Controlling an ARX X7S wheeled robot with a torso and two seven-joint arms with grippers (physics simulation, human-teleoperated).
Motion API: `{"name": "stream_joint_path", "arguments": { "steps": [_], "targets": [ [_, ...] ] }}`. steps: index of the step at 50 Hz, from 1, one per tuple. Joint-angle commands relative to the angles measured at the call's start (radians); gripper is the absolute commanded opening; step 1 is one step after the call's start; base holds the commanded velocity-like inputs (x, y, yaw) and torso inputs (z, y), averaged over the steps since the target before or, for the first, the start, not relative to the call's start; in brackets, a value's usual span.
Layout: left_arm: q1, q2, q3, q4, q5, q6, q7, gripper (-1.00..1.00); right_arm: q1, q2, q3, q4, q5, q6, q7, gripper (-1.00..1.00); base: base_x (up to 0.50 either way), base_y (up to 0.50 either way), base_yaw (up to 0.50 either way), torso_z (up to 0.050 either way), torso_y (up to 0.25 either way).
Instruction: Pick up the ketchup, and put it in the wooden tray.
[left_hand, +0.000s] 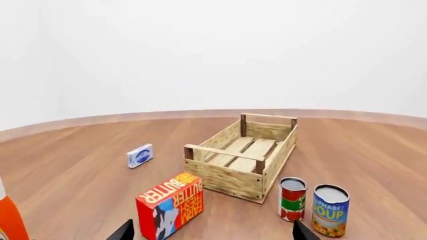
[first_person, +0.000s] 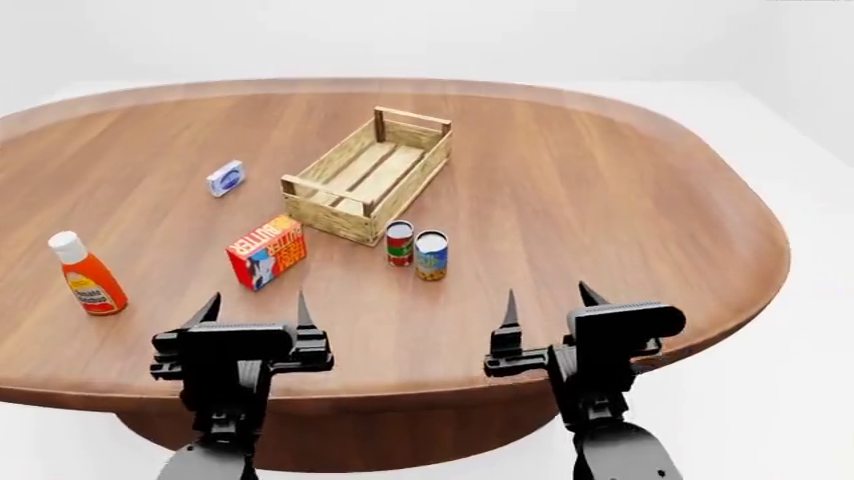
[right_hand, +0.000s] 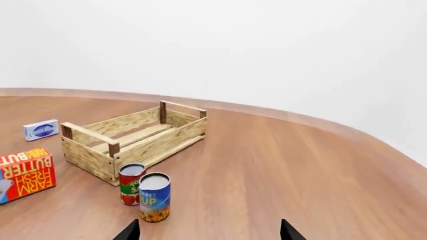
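Note:
The ketchup (first_person: 88, 274), a red-orange bottle with a white cap, stands upright near the table's front left; only its edge (left_hand: 10, 215) shows in the left wrist view. The wooden tray (first_person: 370, 175), a pale slatted crate, sits empty in the middle of the table, and shows in both wrist views (left_hand: 243, 154) (right_hand: 133, 138). My left gripper (first_person: 251, 309) hovers open over the front edge, right of the ketchup and apart from it. My right gripper (first_person: 550, 303) is open too, farther right, holding nothing.
A red butter box (first_person: 264, 251) lies in front of the tray. A red-labelled can (first_person: 399, 243) and a blue soup can (first_person: 430, 255) stand side by side at the tray's near corner. A small blue-white packet (first_person: 226, 178) lies left of the tray.

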Motion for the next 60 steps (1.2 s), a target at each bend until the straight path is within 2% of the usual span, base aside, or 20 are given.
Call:
{"name": "stream_joint_path", "arguments": {
  "steps": [1,27,32,40,60],
  "targets": [
    [-0.111,-0.035,0.006,0.024,-0.006,-0.124,0.000,1.00,0.117,0.026,-0.030,0.018,0.022,0.080,-0.047,1.00,0.50,0.00,0.00,0.000,0.000],
    [-0.150,-0.057,0.022,0.051,-0.026,-0.175,0.005,1.00,0.125,0.042,-0.023,-0.026,0.044,0.100,-0.025,1.00,0.50,0.00,0.00,0.000,0.000],
    [-0.155,-0.059,0.024,0.051,-0.025,-0.175,0.001,1.00,0.120,0.058,-0.050,-0.014,-0.009,0.045,-0.003,1.00,0.00,0.00,0.00,0.000,0.000],
    [-0.153,-0.062,0.024,0.061,-0.028,-0.179,-0.006,1.00,0.119,0.073,-0.054,-0.054,-0.006,0.069,-0.005,1.00,0.00,0.00,0.01,0.000,0.000],
    [-0.144,-0.065,0.015,0.066,-0.045,-0.181,-0.023,1.00,0.124,0.092,-0.063,-0.092,0.005,0.099,-0.007,1.00,0.01,0.00,0.50,0.000,0.000]
  ]
}}
